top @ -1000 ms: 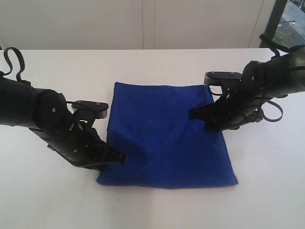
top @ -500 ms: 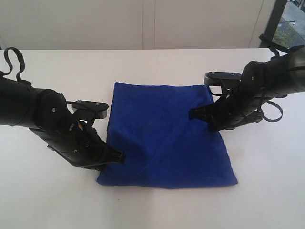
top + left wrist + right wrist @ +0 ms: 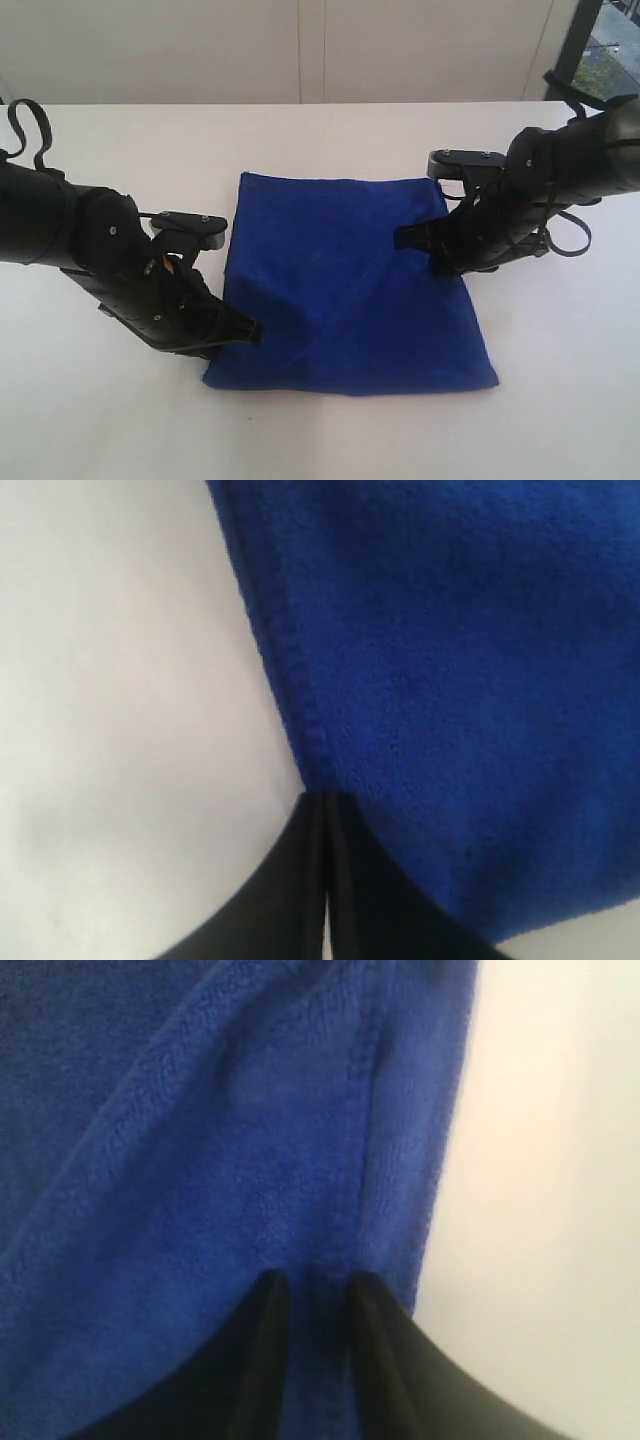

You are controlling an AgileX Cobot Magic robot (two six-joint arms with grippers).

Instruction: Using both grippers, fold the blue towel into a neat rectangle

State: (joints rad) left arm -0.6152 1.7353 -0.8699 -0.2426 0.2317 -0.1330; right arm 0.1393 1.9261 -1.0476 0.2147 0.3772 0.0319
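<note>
The blue towel (image 3: pixel 345 285) lies folded on the white table (image 3: pixel 120 420), with a diagonal crease across it. My left gripper (image 3: pixel 255 330) sits at the towel's left edge near the front corner. In the left wrist view its jaws (image 3: pixel 326 798) are shut, tips together right at the towel's hem (image 3: pixel 290 680), with no cloth showing between them. My right gripper (image 3: pixel 402 238) reaches onto the towel's right edge. In the right wrist view it (image 3: pixel 312 1282) stands open, its two fingers a little apart and straddling the stitched hem (image 3: pixel 360 1160), with blue cloth in the gap.
A white wall panel (image 3: pixel 300 50) runs behind the table's far edge. A dark window frame (image 3: pixel 580 45) stands at the back right. Loose black cables (image 3: pixel 565 225) hang off the right arm.
</note>
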